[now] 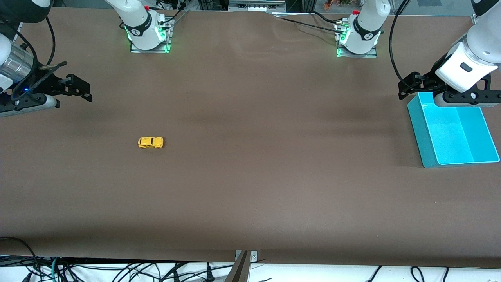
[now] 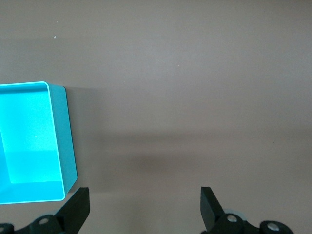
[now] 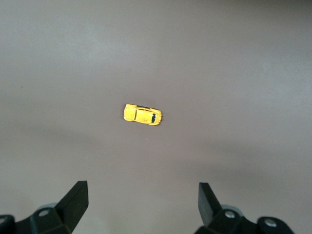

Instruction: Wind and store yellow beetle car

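The yellow beetle car (image 1: 150, 142) stands on its wheels on the brown table, toward the right arm's end; it is tiny beside the grippers. The right wrist view looks down on the yellow beetle car (image 3: 142, 114) lying ahead of the fingertips. My right gripper (image 1: 76, 81) (image 3: 142, 189) hangs open and empty above the table's edge at that end, well apart from the car. My left gripper (image 1: 411, 84) (image 2: 145, 195) is open and empty too, hovering beside the farther rim of the blue bin.
A bright blue open bin (image 1: 454, 133) (image 2: 29, 141) sits at the left arm's end of the table, with nothing showing in it. Both arm bases (image 1: 148, 31) (image 1: 358, 37) stand along the table's edge farthest from the front camera. Cables hang below the nearest edge.
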Controlling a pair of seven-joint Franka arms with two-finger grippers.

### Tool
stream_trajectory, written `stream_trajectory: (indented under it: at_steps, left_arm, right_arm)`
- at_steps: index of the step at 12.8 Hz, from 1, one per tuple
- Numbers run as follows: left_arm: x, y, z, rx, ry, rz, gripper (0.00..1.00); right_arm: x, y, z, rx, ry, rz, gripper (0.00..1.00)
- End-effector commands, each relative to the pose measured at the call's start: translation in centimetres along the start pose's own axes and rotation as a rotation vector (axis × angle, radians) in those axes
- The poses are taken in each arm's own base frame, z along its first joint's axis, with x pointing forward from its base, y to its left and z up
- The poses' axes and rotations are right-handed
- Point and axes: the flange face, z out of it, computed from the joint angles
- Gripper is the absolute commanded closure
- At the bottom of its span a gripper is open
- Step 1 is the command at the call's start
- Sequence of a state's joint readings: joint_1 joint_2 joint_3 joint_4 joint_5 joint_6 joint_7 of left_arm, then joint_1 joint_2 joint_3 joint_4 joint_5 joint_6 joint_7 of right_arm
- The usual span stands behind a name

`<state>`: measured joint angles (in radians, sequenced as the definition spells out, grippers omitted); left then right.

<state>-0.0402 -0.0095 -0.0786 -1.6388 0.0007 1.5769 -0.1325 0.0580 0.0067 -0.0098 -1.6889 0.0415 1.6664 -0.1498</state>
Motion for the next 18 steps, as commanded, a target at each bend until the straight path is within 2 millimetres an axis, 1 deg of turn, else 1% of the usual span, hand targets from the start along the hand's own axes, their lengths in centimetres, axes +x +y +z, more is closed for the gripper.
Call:
stream_trajectory:
  at_steps: [1,18]
  left_arm:
    - [0.01,-0.01,-0.78,0.011,0.000,0.014,0.00]
    - [0.04,0.08,-0.70,0.011,-0.001,0.015,0.00]
  right_arm:
    - [-0.05,0.25,-0.76,-0.008,-0.009,0.018,0.00]
    - [-0.25,0.44,-0.71,-0.036,-0.016,0.018,0.00]
